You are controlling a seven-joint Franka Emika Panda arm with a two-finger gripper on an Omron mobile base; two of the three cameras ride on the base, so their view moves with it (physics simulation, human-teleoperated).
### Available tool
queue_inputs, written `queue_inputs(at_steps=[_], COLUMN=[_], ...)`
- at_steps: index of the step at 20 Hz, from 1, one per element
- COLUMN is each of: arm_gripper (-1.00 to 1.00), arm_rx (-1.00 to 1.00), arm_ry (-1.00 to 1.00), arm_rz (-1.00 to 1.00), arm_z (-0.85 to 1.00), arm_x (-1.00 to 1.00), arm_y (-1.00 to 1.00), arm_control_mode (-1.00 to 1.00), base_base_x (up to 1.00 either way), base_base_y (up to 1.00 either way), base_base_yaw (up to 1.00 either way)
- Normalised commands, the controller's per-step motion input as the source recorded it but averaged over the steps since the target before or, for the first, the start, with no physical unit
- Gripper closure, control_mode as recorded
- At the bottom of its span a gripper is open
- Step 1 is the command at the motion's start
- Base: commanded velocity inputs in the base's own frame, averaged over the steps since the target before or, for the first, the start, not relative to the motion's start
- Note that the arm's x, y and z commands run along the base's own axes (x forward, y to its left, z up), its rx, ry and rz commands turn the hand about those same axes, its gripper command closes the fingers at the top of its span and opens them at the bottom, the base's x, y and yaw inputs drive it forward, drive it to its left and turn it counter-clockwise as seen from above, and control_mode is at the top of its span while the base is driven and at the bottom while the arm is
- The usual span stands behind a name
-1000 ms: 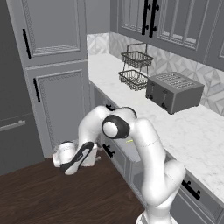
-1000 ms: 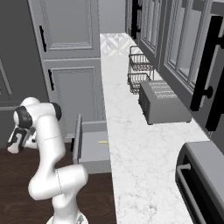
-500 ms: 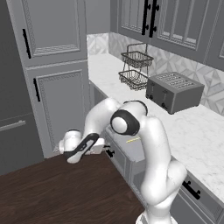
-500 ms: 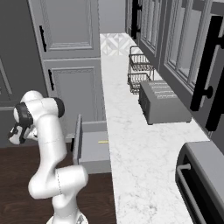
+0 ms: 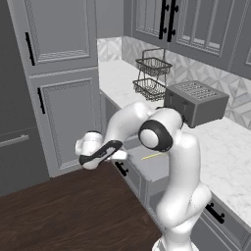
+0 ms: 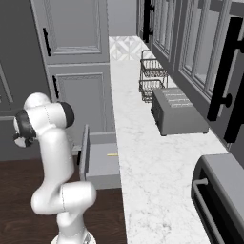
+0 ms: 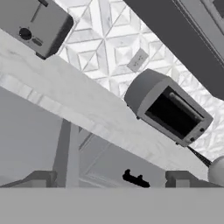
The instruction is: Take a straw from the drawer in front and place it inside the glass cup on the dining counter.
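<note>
I've got the end effector (image 5: 98, 153) hanging low over the dark wood floor (image 5: 59, 211), out in front of the open drawer (image 5: 147, 166) and pointing back toward the cabinets. From the left base view I can't tell whether its fingers are apart or together, but in the hand view the 2 grey tips poke up at the bottom with a wide gap between them, so they're apart. Nothing is visibly held.

Just behind it, the drawer is pulled out, black bar handle (image 5: 120, 169) on its front panel. The straw (image 5: 152, 156) lies flat on the plain grey drawer floor, near the back, well apart from the end effector. From the right base view the straw (image 6: 112, 154) shows as a short yellow line inside the drawer (image 6: 102, 159), close to the marble table (image 6: 143, 162) edge.

Further back on that table sits a grey toaster (image 5: 196, 102), then a 2-tier wire basket (image 5: 153, 76) against the patterned tiles. The hand view, rolled over, catches the toaster (image 7: 33, 24) and a toaster oven (image 7: 168, 109).
</note>
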Motion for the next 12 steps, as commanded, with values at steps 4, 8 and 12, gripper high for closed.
queue_inputs(at_steps=[4,8,12], arm_gripper=[-1.0,-1.0,-1.0], arm_rx=[0.13,0.17,0.21], arm_ry=[-0.35,-0.28,-0.24], arm_rz=[-0.06,-0.02,-0.05], arm_z=[0.19,0.02,0.02], arm_x=[-0.04,0.0,0.0], arm_y=[-0.36,-0.35,-0.32], arm_control_mode=[-1.0,-1.0,-1.0], base_base_x=[0.0,0.0,0.0], base_base_y=[0.0,0.0,0.0], base_base_yaw=[0.0,0.0,0.0])
